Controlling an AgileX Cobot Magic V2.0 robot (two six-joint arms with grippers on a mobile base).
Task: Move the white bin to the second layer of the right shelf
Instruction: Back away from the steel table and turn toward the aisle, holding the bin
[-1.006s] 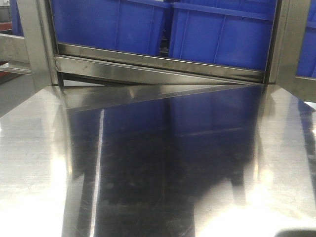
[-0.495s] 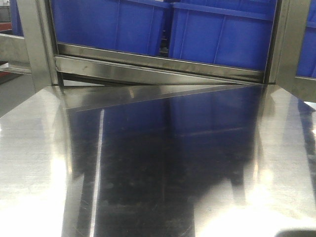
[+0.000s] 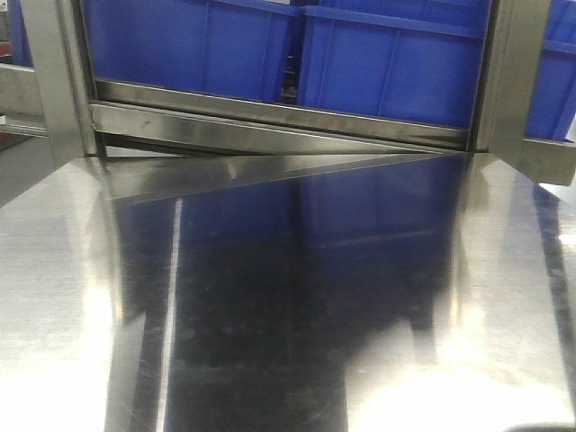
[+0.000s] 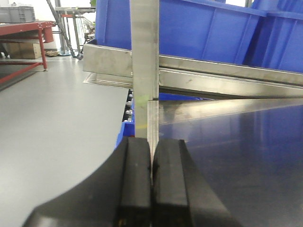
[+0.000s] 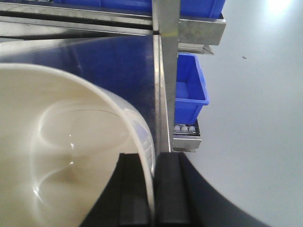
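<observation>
The white bin [image 5: 57, 142] fills the left of the right wrist view, glossy and cream-white, its mouth towards the camera. My right gripper [image 5: 154, 179] is shut on the bin's wall, one pad inside and one outside, above the steel tabletop [image 5: 109, 61]. My left gripper [image 4: 151, 170] is shut and empty, in line with a steel rack post [image 4: 144, 61]. A rack level with small white rollers [image 5: 185, 127] and a steel front rail shows low beside the table's right edge, under a blue crate [image 5: 189, 90]. I cannot tell which layer it is. Neither gripper nor the bin shows in the front view.
The mirror-like steel tabletop [image 3: 270, 297] stretches ahead. Behind it a steel rail [image 3: 270, 121] carries large blue crates [image 3: 387, 72]. Upright steel posts stand at left [image 3: 54, 81] and right [image 3: 499, 72]. Grey floor [image 5: 255, 118] lies right of the table, and a red-framed table [image 4: 23, 33] stands far left.
In the front view the rack, posts and crates have shifted a little to the left in the picture. Nothing else has visibly changed.
</observation>
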